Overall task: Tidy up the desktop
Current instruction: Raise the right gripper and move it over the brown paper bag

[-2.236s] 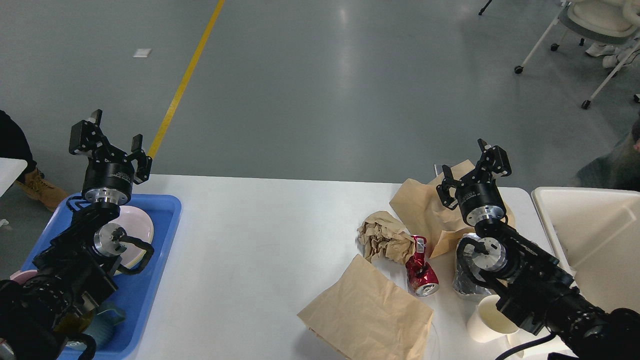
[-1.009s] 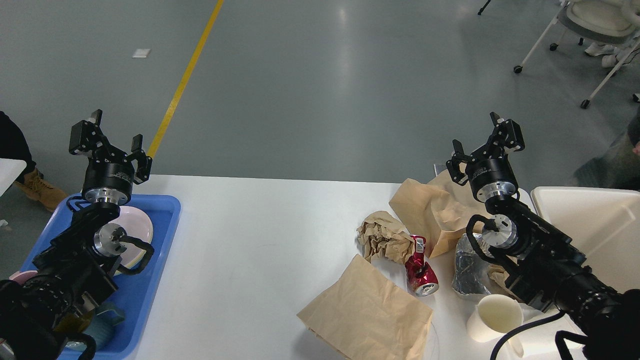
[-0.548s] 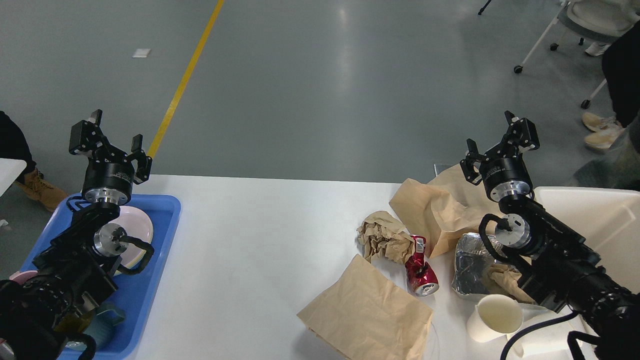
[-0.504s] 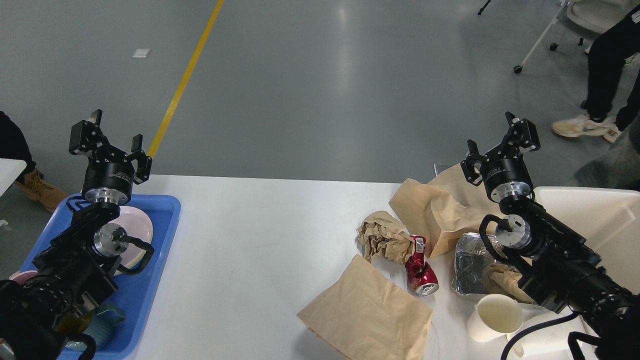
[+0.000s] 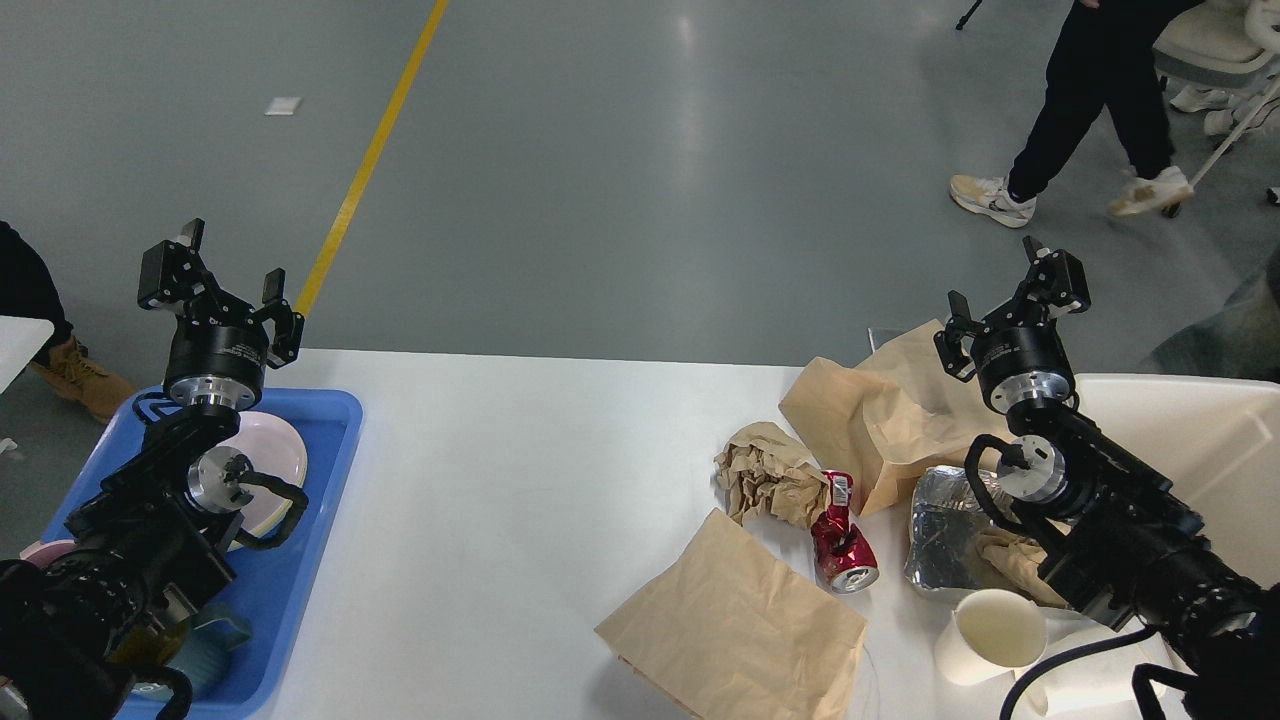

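The white desktop carries litter on its right half: a flat brown paper bag, a crumpled brown paper wad, a crushed red can, a larger brown bag, a foil wrapper and a white paper cup. My right gripper is open and empty, raised above the far right edge beside the larger bag. My left gripper is open and empty, held high over the blue tray.
The blue tray holds a pink plate and a teal cup. A cream-white bin stands at the right edge of the table. A person walks across the floor at the back right, near a wheeled chair.
My right gripper has risen and shifted right, from over the brown bag to near the bin. A person has walked into view at the back right. The left arm has not moved.
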You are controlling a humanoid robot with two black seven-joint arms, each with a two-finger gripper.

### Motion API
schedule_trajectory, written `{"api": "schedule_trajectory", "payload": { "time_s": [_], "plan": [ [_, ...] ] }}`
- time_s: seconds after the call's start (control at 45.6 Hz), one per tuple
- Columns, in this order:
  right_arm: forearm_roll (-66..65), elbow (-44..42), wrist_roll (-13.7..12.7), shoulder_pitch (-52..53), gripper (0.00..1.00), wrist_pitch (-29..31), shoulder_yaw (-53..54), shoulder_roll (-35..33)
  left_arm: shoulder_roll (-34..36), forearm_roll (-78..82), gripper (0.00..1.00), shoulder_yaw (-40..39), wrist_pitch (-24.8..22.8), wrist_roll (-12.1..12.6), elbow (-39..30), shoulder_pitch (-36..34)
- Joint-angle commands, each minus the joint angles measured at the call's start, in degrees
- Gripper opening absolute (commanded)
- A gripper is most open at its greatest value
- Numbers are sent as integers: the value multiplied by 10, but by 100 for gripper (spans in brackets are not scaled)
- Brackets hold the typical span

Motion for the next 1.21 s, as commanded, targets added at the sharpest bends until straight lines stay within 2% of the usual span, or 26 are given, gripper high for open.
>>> {"api": "schedule_trajectory", "payload": {
  "time_s": [0.0,0.241,0.526,0.724,0.855,0.965,1.052,1.184],
  "plan": [
    [0,1,0,0,100,2,-1,-5,0,1,96,0,0,0,0,0],
    [0,3,2,3,100,1,3,-43,0,0,96,0,0,0,0,0],
    [-13,14,3,18,100,7,-15,-40,0,0,96,0,0,0,0,0],
    [-26,9,-1,98,100,6,-221,-51,0,1,96,0,0,0,0,0],
    [-22,15,-20,157,100,12,-399,-69,0,0,96,0,0,0,0,0],
    [-19,15,-59,188,100,19,-478,-75,0,1,96,0,0,0,0,0],
    [-19,15,-132,201,100,61,-506,-81,0,0,96,0,0,0,0,0],
    [-15,13,-259,241,100,110,-553,-89,0,1,96,0,0,0,0,0]
  ]
}}
